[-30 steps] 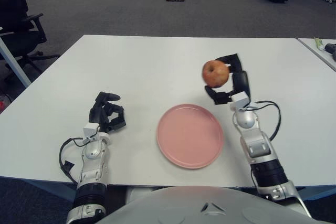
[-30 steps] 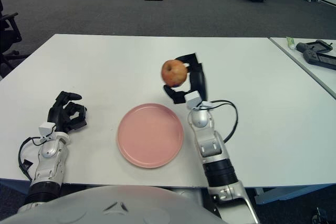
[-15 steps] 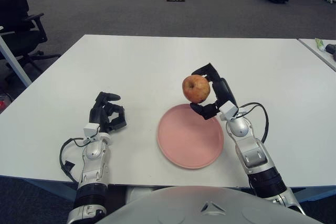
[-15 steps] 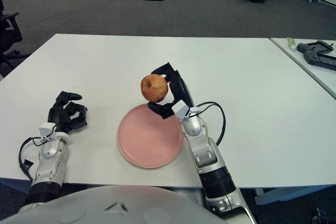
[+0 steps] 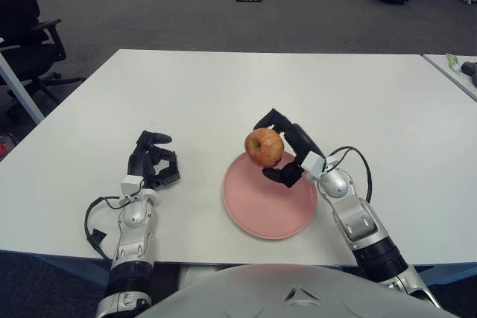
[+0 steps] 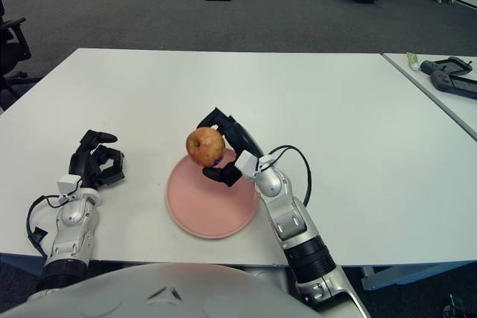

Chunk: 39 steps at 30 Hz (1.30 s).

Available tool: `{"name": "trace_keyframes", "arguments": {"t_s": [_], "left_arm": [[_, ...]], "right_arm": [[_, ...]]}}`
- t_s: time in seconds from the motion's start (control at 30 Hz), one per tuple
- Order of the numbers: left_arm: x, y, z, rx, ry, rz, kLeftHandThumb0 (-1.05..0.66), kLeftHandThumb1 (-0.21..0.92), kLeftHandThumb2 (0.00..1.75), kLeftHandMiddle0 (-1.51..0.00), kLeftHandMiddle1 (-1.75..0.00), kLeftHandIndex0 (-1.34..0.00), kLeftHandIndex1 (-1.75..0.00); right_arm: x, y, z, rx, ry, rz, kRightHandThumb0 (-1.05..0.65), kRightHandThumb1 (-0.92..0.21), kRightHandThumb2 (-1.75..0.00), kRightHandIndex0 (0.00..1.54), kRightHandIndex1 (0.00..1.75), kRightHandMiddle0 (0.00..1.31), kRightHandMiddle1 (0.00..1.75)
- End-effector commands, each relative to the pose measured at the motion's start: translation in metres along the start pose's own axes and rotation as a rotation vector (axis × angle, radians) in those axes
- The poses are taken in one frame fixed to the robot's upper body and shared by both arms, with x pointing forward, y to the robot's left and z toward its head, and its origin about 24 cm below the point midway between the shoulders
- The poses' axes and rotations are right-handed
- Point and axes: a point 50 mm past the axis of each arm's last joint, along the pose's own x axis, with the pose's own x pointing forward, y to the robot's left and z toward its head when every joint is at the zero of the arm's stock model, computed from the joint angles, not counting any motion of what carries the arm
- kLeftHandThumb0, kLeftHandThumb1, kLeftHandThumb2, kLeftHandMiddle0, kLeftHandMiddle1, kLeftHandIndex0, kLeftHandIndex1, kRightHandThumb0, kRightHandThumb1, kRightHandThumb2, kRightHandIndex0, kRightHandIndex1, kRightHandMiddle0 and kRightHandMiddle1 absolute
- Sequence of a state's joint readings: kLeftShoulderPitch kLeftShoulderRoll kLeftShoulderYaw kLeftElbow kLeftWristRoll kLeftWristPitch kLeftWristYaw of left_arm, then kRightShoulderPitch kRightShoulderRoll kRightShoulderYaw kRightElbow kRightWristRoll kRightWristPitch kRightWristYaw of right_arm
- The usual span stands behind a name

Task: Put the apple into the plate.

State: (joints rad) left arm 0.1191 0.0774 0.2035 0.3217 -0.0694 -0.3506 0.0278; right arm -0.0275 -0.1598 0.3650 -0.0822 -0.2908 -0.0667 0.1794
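Apple held in right hand above pink plate.

text: we find none legible | labels, brands: we read none on any object | numbers, signs: we make out none | far-off floor items: too small for us to read any lettering

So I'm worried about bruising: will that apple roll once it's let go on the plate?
Probably a little: the apple is round, and the pink plate looks shallow. It likely gets set down on the plate soon. The left hand sits idle, left of the plate.
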Motion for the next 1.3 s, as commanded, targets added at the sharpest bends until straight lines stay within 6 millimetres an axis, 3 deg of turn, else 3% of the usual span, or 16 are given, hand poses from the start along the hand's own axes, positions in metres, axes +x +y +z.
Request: {"name": "trace_keyframes", "arguments": {"t_s": [0.0,0.27,0.57,0.73,0.8,0.87,0.9,0.97,1.0,1.1,1.27], "left_arm": [[-0.006,-0.003,-0.012,-0.012,0.063,-0.005,-0.01,0.31,1.32,-0.54,-1.75,-0.49,-1.70],[-0.006,-0.004,-0.012,-0.002,0.063,-0.002,-0.01,0.33,1.31,-0.52,-1.75,-0.48,-1.71],[-0.007,-0.003,-0.013,-0.009,0.069,0.005,-0.01,0.33,1.31,-0.52,-1.75,-0.46,-1.73],[-0.007,-0.003,-0.013,-0.022,0.070,0.007,-0.01,0.32,1.31,-0.53,-1.75,-0.47,-1.71],[-0.006,-0.003,-0.013,-0.024,0.069,0.005,-0.01,0.32,1.31,-0.53,-1.75,-0.47,-1.71],[-0.006,-0.003,-0.014,-0.024,0.069,0.003,-0.01,0.32,1.32,-0.54,-1.75,-0.48,-1.70],[-0.006,-0.003,-0.014,-0.026,0.067,0.002,-0.01,0.32,1.32,-0.54,-1.75,-0.48,-1.70],[-0.006,-0.004,-0.013,-0.028,0.065,0.001,-0.01,0.31,1.32,-0.54,-1.75,-0.48,-1.71],[-0.006,-0.004,-0.014,-0.029,0.065,0.002,-0.01,0.31,1.33,-0.54,-1.75,-0.48,-1.71],[-0.006,-0.004,-0.013,-0.026,0.061,0.002,-0.01,0.31,1.33,-0.54,-1.75,-0.48,-1.71],[-0.005,-0.004,-0.013,-0.011,0.059,-0.003,-0.01,0.30,1.34,-0.54,-1.75,-0.49,-1.72]], "right_arm": [[0.008,0.007,-0.009,0.007,0.033,0.058,0.00,-0.02,-1.63,0.87,1.64,0.61,1.75],[0.007,0.012,-0.019,-0.107,0.104,0.176,0.00,-0.02,-1.63,0.87,1.64,0.61,1.75],[0.000,0.013,-0.029,-0.399,0.214,0.345,0.00,-0.01,-1.64,0.87,1.69,0.62,1.71],[-0.005,0.006,-0.021,-0.492,0.257,0.386,-0.01,-0.20,-1.43,0.69,1.74,0.53,1.65],[-0.008,0.001,-0.014,-0.511,0.267,0.392,-0.22,-0.24,-1.24,0.32,1.45,0.25,1.41],[-0.009,0.001,-0.011,-0.538,0.277,0.407,-0.37,-0.25,-1.16,0.16,1.20,0.13,1.19],[-0.009,0.002,-0.012,-0.562,0.284,0.412,-0.47,-0.28,-1.09,0.10,0.98,0.08,1.01],[-0.009,0.003,-0.013,-0.587,0.292,0.416,-0.61,-0.33,-0.98,0.04,0.59,0.03,0.74],[-0.009,0.002,-0.013,-0.605,0.290,0.417,-0.63,-0.34,-0.96,0.03,0.54,0.03,0.70],[-0.013,-0.001,-0.011,-0.650,0.278,0.419,-0.77,-0.42,-0.85,0.01,0.19,0.01,0.38],[-0.017,-0.004,-0.007,-0.679,0.232,0.407,-0.91,-0.50,-0.69,0.00,0.02,0.00,0.08]]}}
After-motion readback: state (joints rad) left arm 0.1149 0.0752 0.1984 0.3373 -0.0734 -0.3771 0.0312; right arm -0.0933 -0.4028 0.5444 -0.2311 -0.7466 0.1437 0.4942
